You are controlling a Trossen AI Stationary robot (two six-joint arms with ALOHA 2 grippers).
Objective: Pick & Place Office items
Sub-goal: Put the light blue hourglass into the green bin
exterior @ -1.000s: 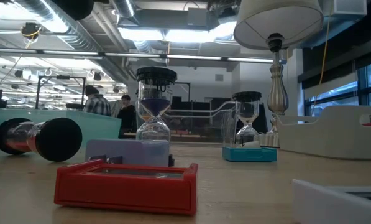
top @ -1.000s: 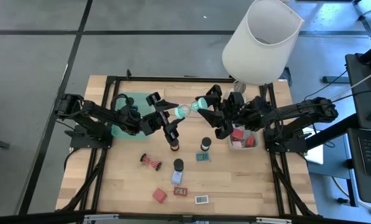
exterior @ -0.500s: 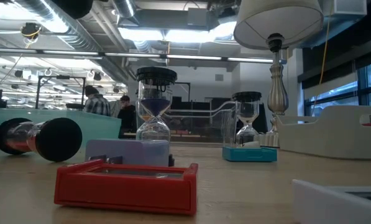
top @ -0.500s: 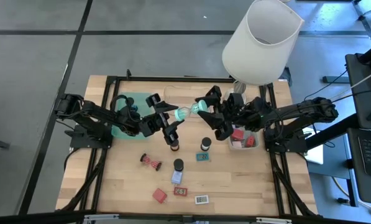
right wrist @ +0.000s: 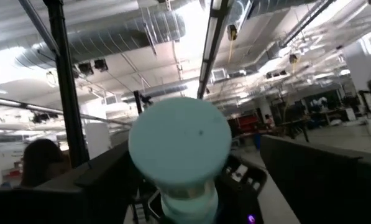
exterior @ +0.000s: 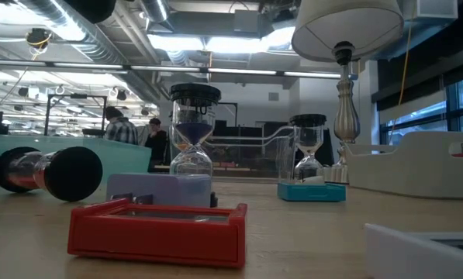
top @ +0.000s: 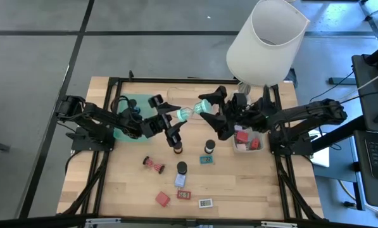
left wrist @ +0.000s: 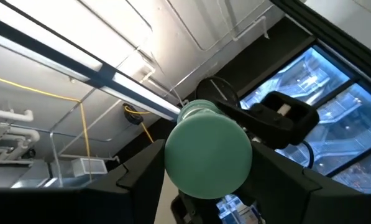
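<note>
A small hourglass (top: 189, 113) with pale green end caps hangs in the air above the table's far middle, lying roughly level between my two grippers. My left gripper (top: 174, 116) is shut on its left end. My right gripper (top: 207, 106) is open. Its fingers stand on either side of the right cap (right wrist: 180, 143) with a gap to each. On the table below are black-capped hourglasses (top: 176, 149) (top: 209, 147) (top: 182, 168), a red one on its side (top: 154, 164), and small blocks and labelled rectangles (top: 180, 180) (top: 163, 198) (top: 205, 203). My left gripper pinches the hourglass's left end cap (left wrist: 209, 158) between its two fingers (left wrist: 141, 183), one on either side of the round cap. The fingers lie along the hourglass and slant upward toward the table's right. The hourglass juts out beyond them, lifted clear of the table.
A green tray (top: 130, 104) sits under my left arm. A grey tray (top: 257, 147) with red pieces sits under my right arm. The big white lamp shade (top: 268, 41) overhangs the far right corner. The near table holds loose items, among them a red flat box (exterior: 157, 229).
My right gripper has opened, and its fingers have spread away from the hourglass's right cap and let it go. The hourglass stays in the air in my left gripper's hold, roughly where it was.
</note>
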